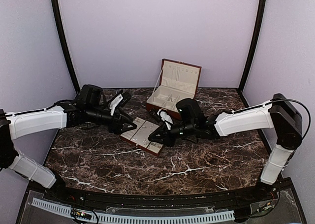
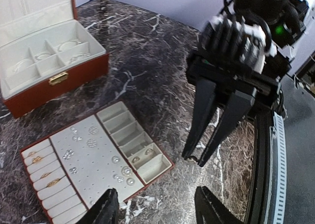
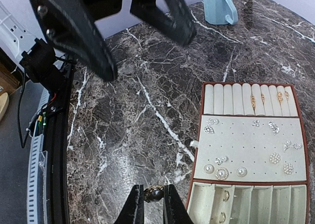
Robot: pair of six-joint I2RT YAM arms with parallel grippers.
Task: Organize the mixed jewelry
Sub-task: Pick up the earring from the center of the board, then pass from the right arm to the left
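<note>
The mixed jewelry shows as tiny metallic pieces. My right gripper is shut on one small gold piece well above the marble, near the right end of the cream-lined tray. Pearl and crystal studs sit on the tray's pad, gold pieces lie in its roll slots, and rings rest in an end compartment. My left gripper hangs open near the tray's left end, facing the right gripper. From above, the left gripper and right gripper flank the tray.
A red-brown hinged box stands open behind the tray, with thin chains in its cream compartments; from above the box is at the back centre. A blue cup stands on the marble beyond the tray. The table's front edge has a white cable rail.
</note>
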